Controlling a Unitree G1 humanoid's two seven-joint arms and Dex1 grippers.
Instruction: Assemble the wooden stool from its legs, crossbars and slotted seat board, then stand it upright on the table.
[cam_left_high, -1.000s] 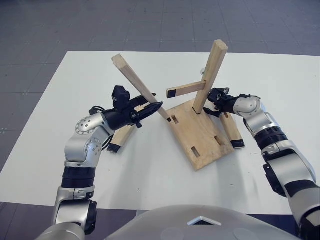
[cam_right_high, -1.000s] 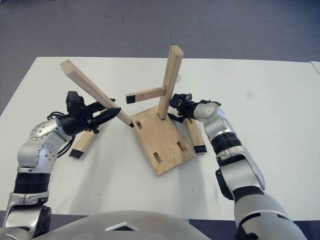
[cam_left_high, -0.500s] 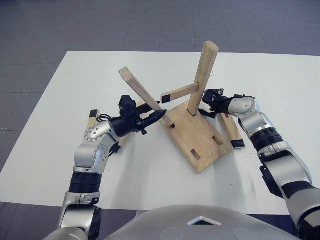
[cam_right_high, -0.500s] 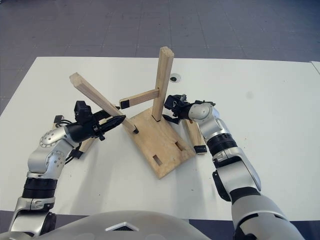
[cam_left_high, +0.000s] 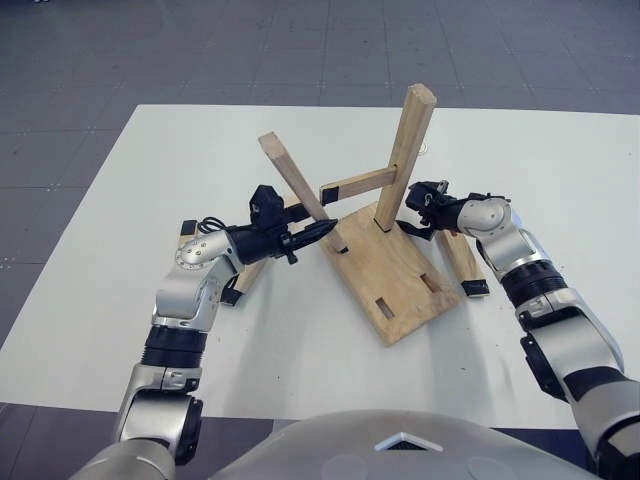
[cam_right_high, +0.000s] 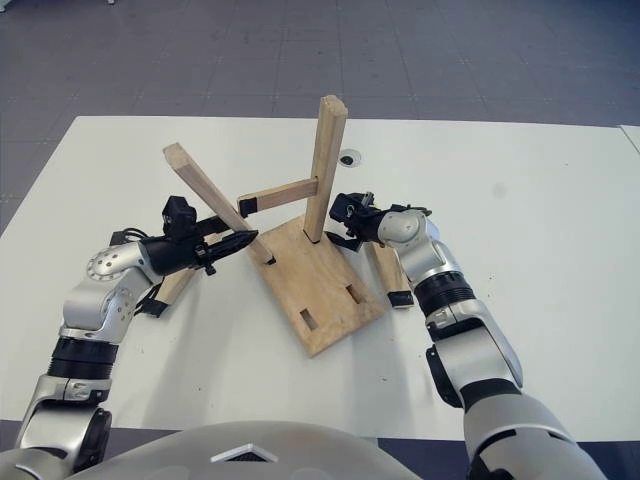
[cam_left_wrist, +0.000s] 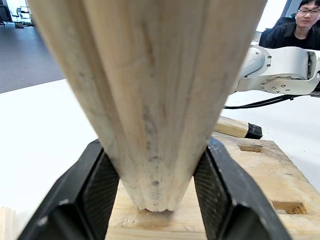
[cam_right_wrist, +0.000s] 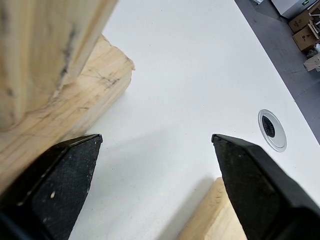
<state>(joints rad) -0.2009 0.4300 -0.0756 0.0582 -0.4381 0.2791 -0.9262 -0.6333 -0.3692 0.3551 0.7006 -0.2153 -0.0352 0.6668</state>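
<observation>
Wood lies under my left forearm on the white tabletop (cam_left_high: 120, 200). There is a loose stick (cam_left_high: 240, 280) with a black cap at its near end, and the black-capped end of a second stick (cam_left_high: 186, 232) shows beside my wrist. The arm hides the rest of both.

My left fingers (cam_left_high: 310, 232) pinch the leaning leg (cam_left_high: 293, 183) low down, one pad on each flank. Its top tips away to the left. Its foot rests on the near-left corner of the slotted seat board (cam_left_high: 395, 270); I cannot tell whether it sits in a slot.

Next comes the crossbar (cam_left_high: 355, 183), dark at its free end. It juts left from the upright leg (cam_left_high: 408, 150), which stands on the board's far corner. The crossbar's tip hangs just behind the leaning leg and is the closest thing in its way.

My right fingers (cam_right_high: 345, 222) are spread wide and grip nothing, just beside the upright leg's foot. Bare tabletop shows between them.

Right of the board lies another black-capped stick (cam_left_high: 460, 265), its far end behind my wrist. Beyond the upright leg there is a round cable port (cam_right_high: 347, 157).

Count: one board with two open slots showing, two legs raised, one crossbar, three sticks lying loose.
</observation>
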